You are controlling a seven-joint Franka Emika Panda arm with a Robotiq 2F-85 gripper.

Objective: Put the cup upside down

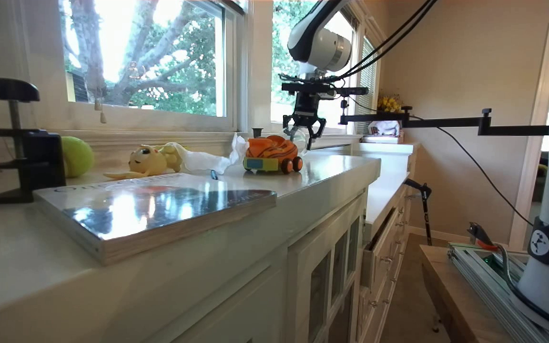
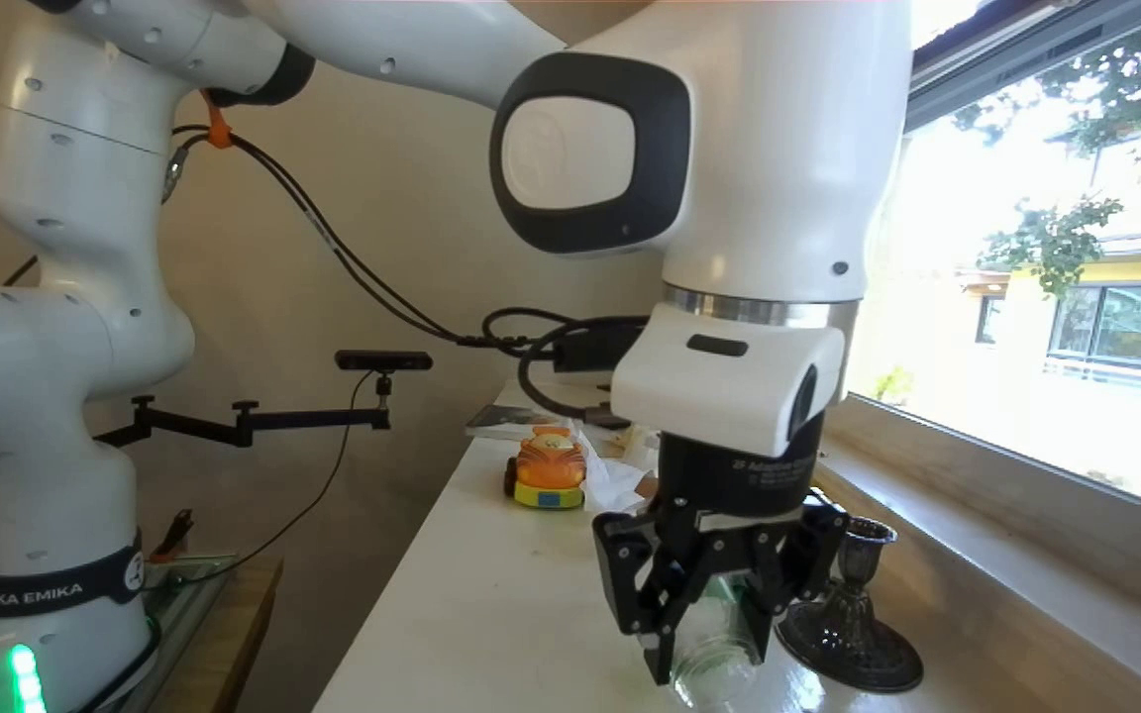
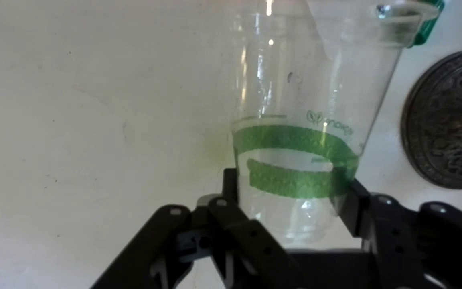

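Observation:
The cup is clear plastic with a green printed band. In the wrist view the cup (image 3: 295, 136) stands between the two fingers of my gripper (image 3: 290, 185), with a finger pad against each side. Its narrow base points toward the palm and its wide mouth points away. My gripper points down over the white counter in both exterior views (image 1: 298, 135) (image 2: 710, 663). The cup shows below and between the fingers there (image 1: 296, 136) (image 2: 714, 671). I cannot tell whether its rim touches the counter.
A dark ornate candlestick (image 2: 853, 634) stands close beside the cup, its round base in the wrist view (image 3: 447, 120). A green transparent piece (image 3: 427, 26) lies near the mouth. An orange toy car (image 1: 272, 155), white cloth (image 1: 208, 161), yellow toy (image 1: 148, 162) and book (image 1: 160, 205) lie along the counter.

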